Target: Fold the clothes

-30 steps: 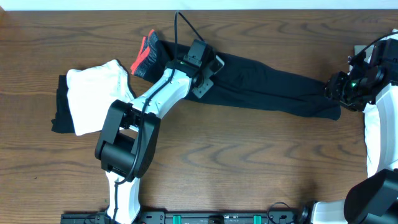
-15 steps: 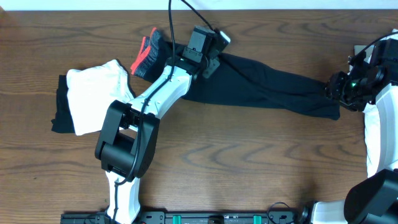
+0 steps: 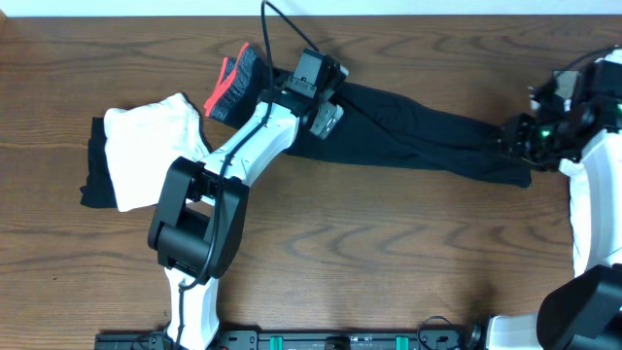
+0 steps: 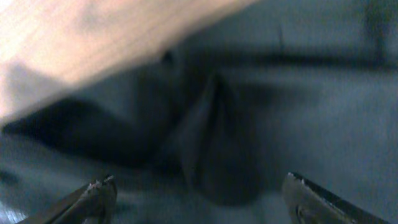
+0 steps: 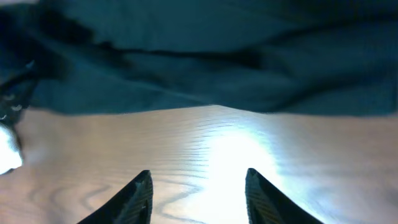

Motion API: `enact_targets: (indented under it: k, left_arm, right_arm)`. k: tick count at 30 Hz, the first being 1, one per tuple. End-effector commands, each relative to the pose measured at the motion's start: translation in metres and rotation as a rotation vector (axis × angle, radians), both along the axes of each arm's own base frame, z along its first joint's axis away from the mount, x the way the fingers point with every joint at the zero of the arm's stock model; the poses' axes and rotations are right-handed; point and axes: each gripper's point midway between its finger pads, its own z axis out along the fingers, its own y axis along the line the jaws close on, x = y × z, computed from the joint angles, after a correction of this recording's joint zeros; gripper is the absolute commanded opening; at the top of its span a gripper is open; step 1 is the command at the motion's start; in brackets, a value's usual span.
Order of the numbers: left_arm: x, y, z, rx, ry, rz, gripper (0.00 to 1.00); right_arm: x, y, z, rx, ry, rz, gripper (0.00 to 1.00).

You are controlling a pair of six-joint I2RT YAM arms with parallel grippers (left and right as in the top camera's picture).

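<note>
- Trousers point(image 3: 408, 131) lie stretched long across the surface point(image 3: 389, 262), waistband point(image 3: 228, 87) at the upper left and leg ends far right, laid out flat, I'd say, to take a fold.
- Left jaws stand wide apart over the cloth near the waistband, with a raised ridge of fabric between them and nothing gripped.
- Right jaws hang apart just short of the leg ends, bare wood between them, probably lining up on the hem.
- White garment point(image 3: 146, 146) rests on another black one point(image 3: 89, 180) at the left, seemingly a finished pile.

Matt cloth trousers point(image 3: 418, 141), glossy wood table point(image 3: 389, 255)
</note>
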Motion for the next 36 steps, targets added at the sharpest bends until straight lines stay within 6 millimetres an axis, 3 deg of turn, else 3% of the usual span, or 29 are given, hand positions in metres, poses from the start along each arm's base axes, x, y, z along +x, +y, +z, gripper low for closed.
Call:
enact_targets:
  k: [1,4,6,7,8,11,15,20,25,28,36]
  left_arm:
    - [-0.011,0.011,0.021,0.008,0.020,0.046,0.75]
    - [-0.028,0.029,0.011,0.012,0.116,0.143,0.55]
    - [-0.033,0.044,0.009,0.000,0.158,0.229,0.45]
    - [-0.034,0.051,0.009,-0.012,0.171,0.277,0.43]
    - [-0.035,0.058,0.009,-0.023,0.183,0.322,0.44]
    - [-0.040,0.077,0.014,-0.050,0.219,0.404,0.44]
    - [-0.047,0.094,0.023,-0.072,0.253,0.437,0.44]
    - [-0.051,0.107,0.037,-0.078,0.246,0.461,0.44]
    - [-0.050,0.107,0.038,-0.080,0.242,0.462,0.45]
    - [-0.049,0.107,0.038,-0.081,0.241,0.461,0.45]
    - [-0.050,0.107,0.038,-0.081,0.242,0.462,0.45]
  right_arm:
    - [0.006,0.044,0.000,0.044,-0.056,0.183,0.31]
    - [0.017,0.086,-0.010,0.034,-0.100,0.315,0.14]
    - [0.024,0.114,-0.024,0.014,-0.120,0.397,0.14]
    - [0.028,0.124,-0.033,-0.013,-0.119,0.426,0.23]
    - [0.032,0.130,-0.045,-0.051,-0.111,0.446,0.40]
    - [0.044,0.137,-0.080,-0.186,-0.084,0.483,0.41]
    - [0.056,0.130,-0.120,-0.363,-0.061,0.550,0.32]
    - [0.068,0.115,-0.143,-0.508,-0.048,0.589,0.39]
    - [0.080,0.116,-0.140,-0.526,-0.103,0.603,0.35]
    - [0.085,0.114,-0.139,-0.528,-0.118,0.590,0.20]
    - [0.122,0.061,-0.125,-0.586,-0.197,0.382,0.10]
